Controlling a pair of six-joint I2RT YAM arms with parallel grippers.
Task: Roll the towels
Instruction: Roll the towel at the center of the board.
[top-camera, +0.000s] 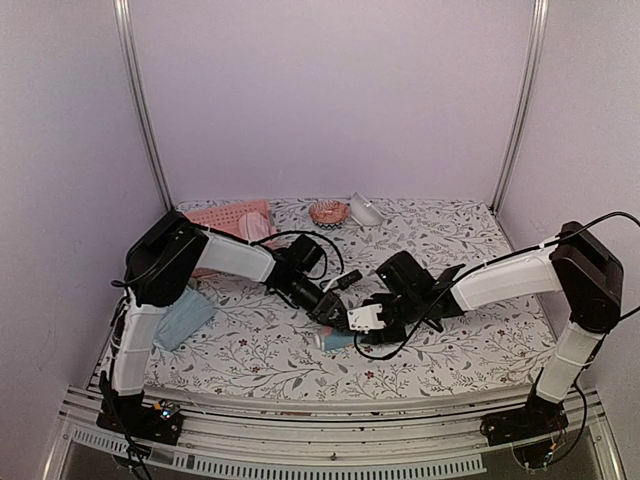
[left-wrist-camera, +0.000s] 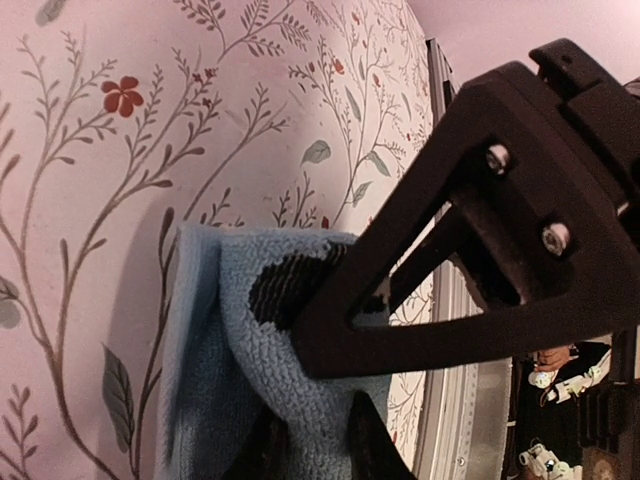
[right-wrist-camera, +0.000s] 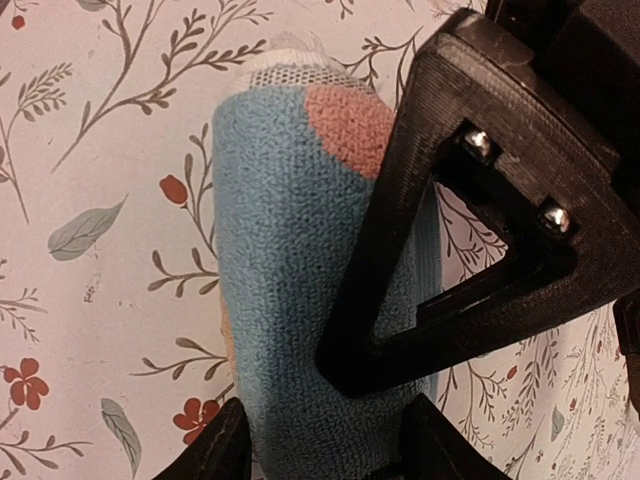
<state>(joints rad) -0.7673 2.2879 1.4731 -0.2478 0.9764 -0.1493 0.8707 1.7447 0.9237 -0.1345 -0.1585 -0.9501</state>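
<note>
The light blue towel with orange and white motifs (top-camera: 333, 341) lies rolled up at the middle front of the table. My left gripper (top-camera: 335, 318) and right gripper (top-camera: 362, 322) meet over it. In the left wrist view the towel (left-wrist-camera: 240, 330) is pinched between my left gripper's fingers (left-wrist-camera: 310, 440). In the right wrist view the roll (right-wrist-camera: 280, 250), with an orange patch at its far end, fills the gap of my right gripper (right-wrist-camera: 325, 450). The pale teal towel (top-camera: 185, 318) lies flat at the left. The pink towel (top-camera: 258, 228) lies at the back left.
A pink perforated basket (top-camera: 222, 214) stands at the back left with the pink towel inside it. An orange bowl (top-camera: 328, 211) and a clear cup on its side (top-camera: 365, 208) sit at the back middle. The floral tablecloth (top-camera: 470, 335) covers the table.
</note>
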